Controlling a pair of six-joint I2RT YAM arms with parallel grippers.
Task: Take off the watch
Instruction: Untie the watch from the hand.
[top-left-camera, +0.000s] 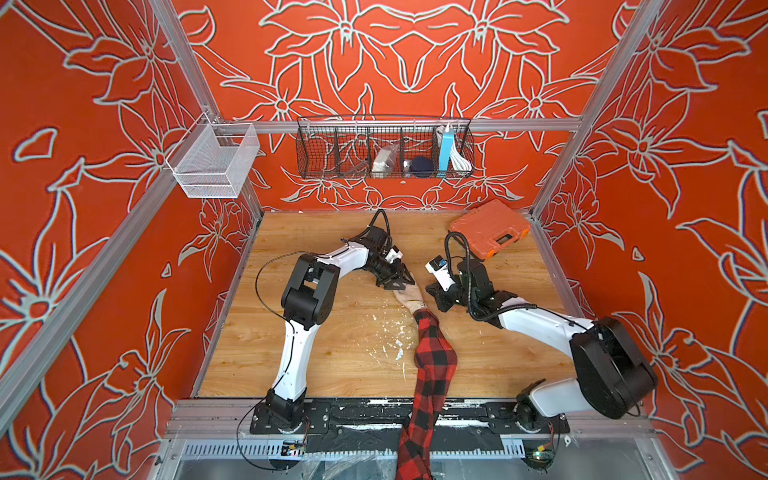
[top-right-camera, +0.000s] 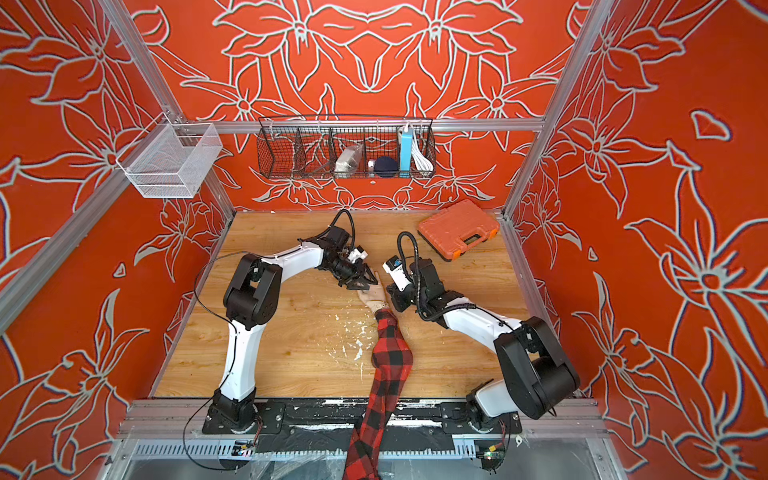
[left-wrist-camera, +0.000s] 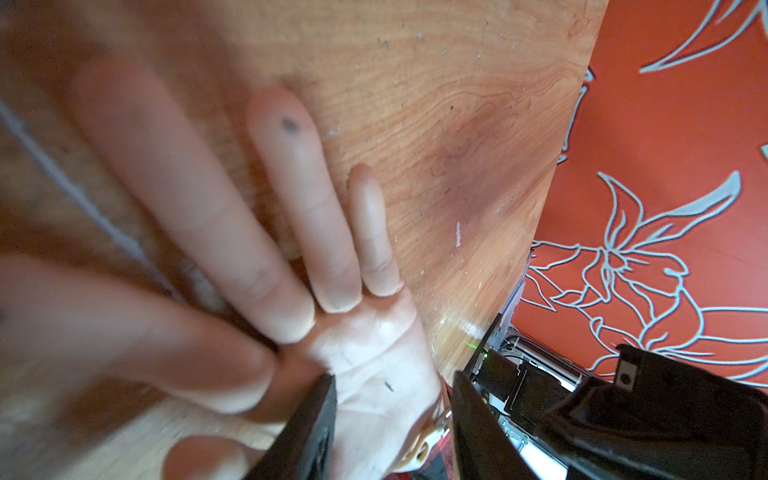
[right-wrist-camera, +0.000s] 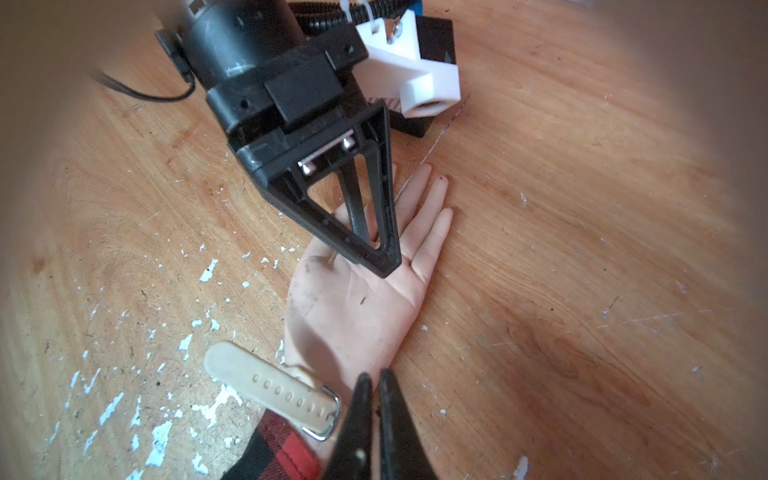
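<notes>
A mannequin hand (right-wrist-camera: 353, 307) lies palm up on the wooden table (top-left-camera: 332, 353), its arm in a red-and-black plaid sleeve (top-left-camera: 432, 361). The watch (right-wrist-camera: 270, 386) sits on the wrist. Its cream strap end, with a row of holes, sticks out sideways from a silver buckle (right-wrist-camera: 328, 419). In both top views the watch (top-left-camera: 417, 307) (top-right-camera: 379, 306) is only a pale band at the cuff. My left gripper (right-wrist-camera: 380, 262) (left-wrist-camera: 392, 378) (top-left-camera: 405, 284) is open, fingertips resting on the palm. My right gripper (right-wrist-camera: 375, 376) (top-left-camera: 430, 291) hovers over the wrist beside the buckle, open only a narrow slit and holding nothing.
An orange tool case (top-left-camera: 490, 228) lies at the table's back right. A black wire basket (top-left-camera: 384, 147) with small items hangs on the back rail, a white mesh basket (top-left-camera: 216, 160) on the left rail. White paint flecks (top-left-camera: 390, 336) dot the wood near the sleeve.
</notes>
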